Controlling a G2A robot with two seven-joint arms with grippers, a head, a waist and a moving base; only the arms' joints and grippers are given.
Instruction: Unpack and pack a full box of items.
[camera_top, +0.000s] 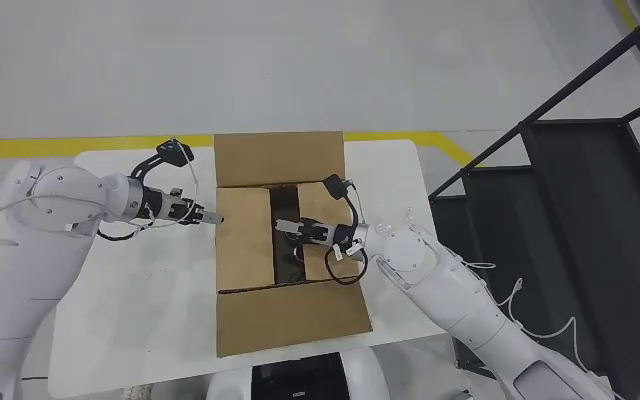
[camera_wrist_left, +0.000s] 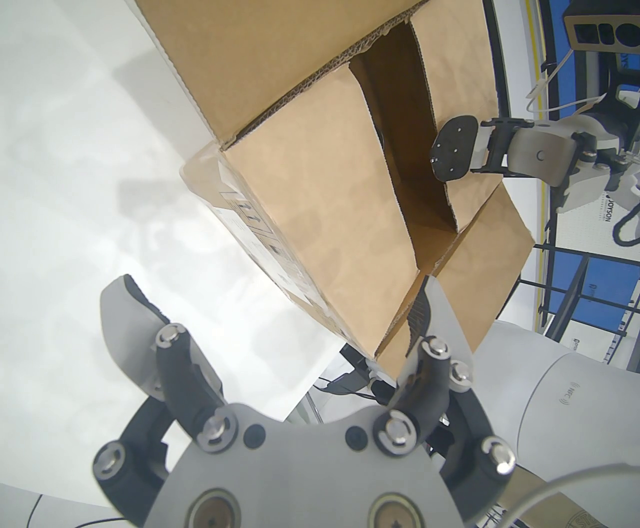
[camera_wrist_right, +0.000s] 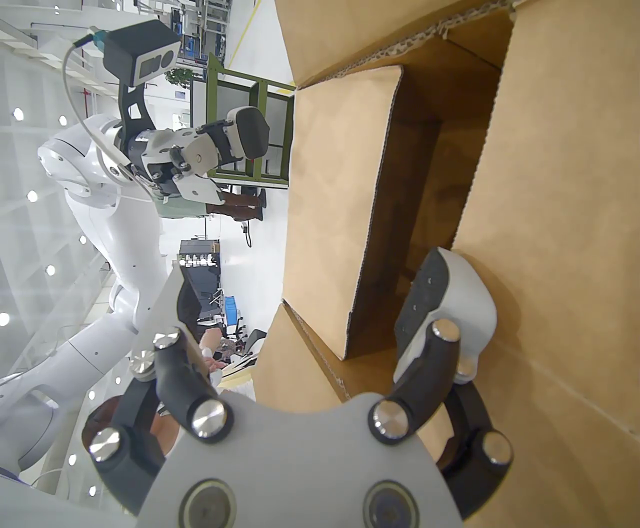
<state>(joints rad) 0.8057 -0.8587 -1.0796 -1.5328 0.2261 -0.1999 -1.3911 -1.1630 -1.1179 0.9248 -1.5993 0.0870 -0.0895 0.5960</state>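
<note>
Box (camera_top: 285, 318): on the white table (camera_top: 120, 330), between both arms, outer flaps (camera_top: 280, 158) splayed.
Right gripper (camera_top: 287, 226): fingers apart, empty, one finger against the right inner flap (camera_top: 312, 203) beside the dark gap (camera_top: 284, 200).
Left gripper (camera_top: 207, 215): spread wide, empty, at the outer edge of the left inner flap (camera_top: 245, 250).
Step, likely: folding the inner flaps back to reach the contents.
Doing it well: hook under the free edge at the gap, swing it about its crease, and steady the box against sliding.
Count: one box; four flaps, two splayed and two lying over the opening; items inside, cannot tell.
</note>
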